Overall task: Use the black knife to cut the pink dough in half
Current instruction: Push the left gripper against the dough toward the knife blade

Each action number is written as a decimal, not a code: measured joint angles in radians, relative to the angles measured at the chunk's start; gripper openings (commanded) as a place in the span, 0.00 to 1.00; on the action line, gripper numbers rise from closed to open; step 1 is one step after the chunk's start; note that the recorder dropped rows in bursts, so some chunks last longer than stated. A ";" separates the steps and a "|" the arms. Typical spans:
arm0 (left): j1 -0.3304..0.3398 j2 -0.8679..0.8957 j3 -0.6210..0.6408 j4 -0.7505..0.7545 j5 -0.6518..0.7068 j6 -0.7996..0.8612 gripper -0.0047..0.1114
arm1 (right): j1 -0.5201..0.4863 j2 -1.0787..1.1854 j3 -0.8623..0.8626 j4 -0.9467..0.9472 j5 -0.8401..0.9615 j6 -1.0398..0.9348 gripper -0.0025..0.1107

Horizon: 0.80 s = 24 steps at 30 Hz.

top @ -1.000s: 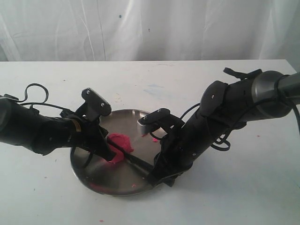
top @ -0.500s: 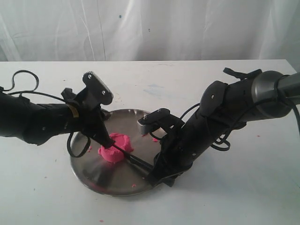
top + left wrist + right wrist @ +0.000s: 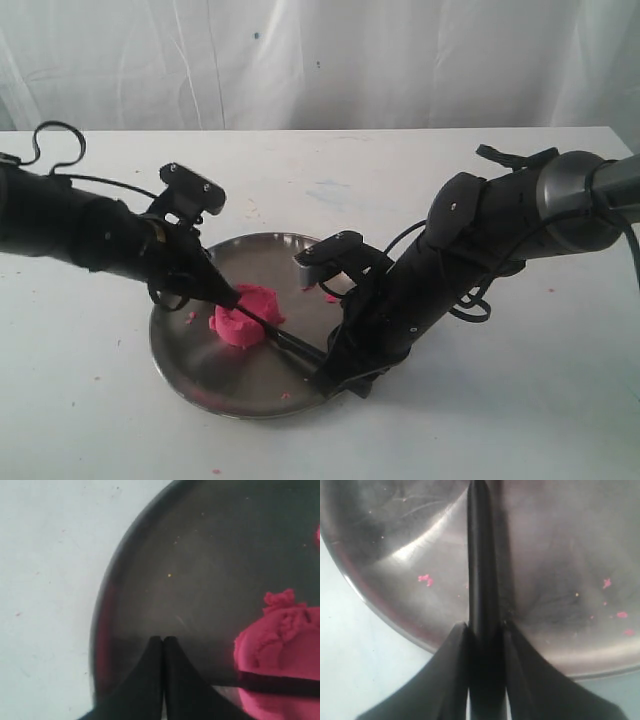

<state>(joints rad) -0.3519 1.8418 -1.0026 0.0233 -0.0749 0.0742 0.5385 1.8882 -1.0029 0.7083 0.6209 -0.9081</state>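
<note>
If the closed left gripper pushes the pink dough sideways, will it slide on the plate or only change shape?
It would probably dent rather than slide: the dough looks soft, with a rough, crumbly edge. It may stick, since pink crumbs lie scattered on the plate. Rolling seems unlikely, as it is a low, flattish lump.

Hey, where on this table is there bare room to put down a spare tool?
Free: the white table between the steel plate and the curtain, and the corners nearest the camera. Crowded: the plate's middle, where the left gripper, pink dough and black knife in the right gripper meet.
</note>
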 measured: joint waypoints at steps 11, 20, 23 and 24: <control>0.025 0.000 -0.143 -0.036 0.348 0.003 0.04 | 0.000 0.000 0.000 0.000 -0.020 0.006 0.02; 0.025 0.006 -0.143 -0.158 0.362 0.017 0.04 | 0.000 0.002 0.000 0.002 -0.026 0.006 0.02; 0.025 0.021 -0.143 -0.163 0.355 0.032 0.04 | 0.000 0.002 0.000 0.004 -0.028 0.006 0.02; 0.025 0.029 -0.143 -0.165 0.351 0.033 0.04 | 0.000 0.002 0.000 0.004 -0.028 0.006 0.02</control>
<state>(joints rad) -0.3272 1.8707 -1.1457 -0.1416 0.2762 0.1077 0.5385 1.8901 -1.0029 0.7119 0.5931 -0.9021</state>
